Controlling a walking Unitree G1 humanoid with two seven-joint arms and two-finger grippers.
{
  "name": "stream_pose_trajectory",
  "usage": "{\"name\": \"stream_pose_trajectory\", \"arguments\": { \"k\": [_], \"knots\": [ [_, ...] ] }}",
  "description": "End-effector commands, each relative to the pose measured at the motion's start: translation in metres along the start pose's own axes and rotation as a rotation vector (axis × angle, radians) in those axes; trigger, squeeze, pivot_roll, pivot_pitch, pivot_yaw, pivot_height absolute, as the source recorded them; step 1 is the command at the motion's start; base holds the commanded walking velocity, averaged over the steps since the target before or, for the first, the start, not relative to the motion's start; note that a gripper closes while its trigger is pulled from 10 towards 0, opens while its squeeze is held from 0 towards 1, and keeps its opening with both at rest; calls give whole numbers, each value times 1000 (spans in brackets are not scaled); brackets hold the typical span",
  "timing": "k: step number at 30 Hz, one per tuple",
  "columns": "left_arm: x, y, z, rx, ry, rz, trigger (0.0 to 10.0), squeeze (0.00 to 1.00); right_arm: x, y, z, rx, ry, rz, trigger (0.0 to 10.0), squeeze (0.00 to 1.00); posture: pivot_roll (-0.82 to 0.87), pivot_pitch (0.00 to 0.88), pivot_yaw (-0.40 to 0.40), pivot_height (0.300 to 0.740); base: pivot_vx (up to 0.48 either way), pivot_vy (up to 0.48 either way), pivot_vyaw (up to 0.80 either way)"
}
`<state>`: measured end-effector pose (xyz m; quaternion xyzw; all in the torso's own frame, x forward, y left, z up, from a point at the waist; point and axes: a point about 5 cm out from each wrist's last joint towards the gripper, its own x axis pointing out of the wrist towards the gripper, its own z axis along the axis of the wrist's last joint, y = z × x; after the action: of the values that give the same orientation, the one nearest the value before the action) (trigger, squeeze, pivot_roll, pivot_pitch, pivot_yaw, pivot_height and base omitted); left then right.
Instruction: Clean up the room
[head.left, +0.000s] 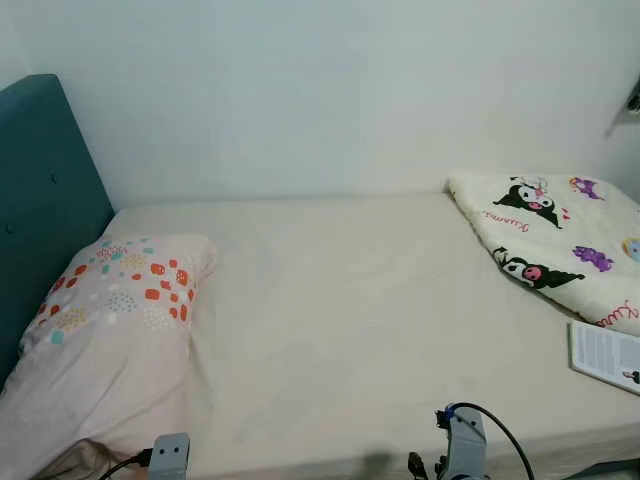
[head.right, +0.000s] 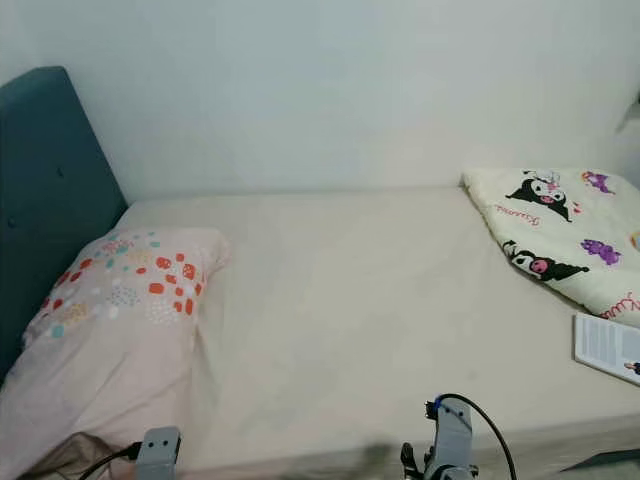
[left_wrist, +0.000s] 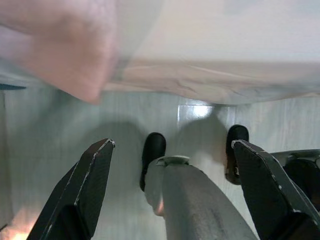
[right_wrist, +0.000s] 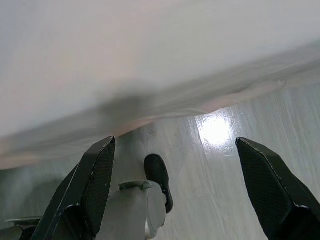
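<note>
Left eye view showed a bed (head.left: 350, 310) with a cream sheet against a white wall, teal headboard (head.left: 40, 200) on the robot's left. A spotted pillow (head.left: 110, 330) lay by the headboard; a folded cartoon-print blanket (head.left: 560, 235) sat at the far right, a printed booklet (head.left: 605, 355) just beside it. Both arms hung low over pale floor (left_wrist: 50, 150), left gripper (left_wrist: 172, 165) and right gripper (right_wrist: 175, 165) each spread wide, holding nothing.
</note>
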<state>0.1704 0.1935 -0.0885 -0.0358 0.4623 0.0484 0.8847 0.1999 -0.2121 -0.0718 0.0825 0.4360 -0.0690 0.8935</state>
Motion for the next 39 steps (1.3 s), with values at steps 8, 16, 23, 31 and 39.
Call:
{"name": "stream_pose_trajectory", "arguments": {
  "k": [8, 16, 23, 31, 39],
  "knots": [
    [-1, 0, -5, -8, 23, -6, 10000, 0, 2, 4, 13, -10, -44, 26, 10000, 0, -48, 0, -44, 740, 0, -480, 0],
    [-1, 1, -5, -7, 26, -11, 10000, 0, 3, 9, 22, -36, -69, 45, 10000, 0, -48, 0, -45, 740, 0, -480, 0],
    [0, 0, -2, -25, 13, -14, 10000, 0, 4, 12, 30, -44, -93, 53, 10000, 0, -50, 0, -46, 740, 0, -480, 0],
    [5, -8, 40, -77, -135, -68, 10000, 0, 4, 25, 81, 0, -264, 124, 10000, 0, -58, 0, -48, 740, 0, -480, 0],
    [6, -18, 75, -98, -250, -128, 10000, 0, 1, 35, 110, -8, -361, 178, 10000, 0, -58, 0, -48, 740, 0, -480, 0]
  ]
}}
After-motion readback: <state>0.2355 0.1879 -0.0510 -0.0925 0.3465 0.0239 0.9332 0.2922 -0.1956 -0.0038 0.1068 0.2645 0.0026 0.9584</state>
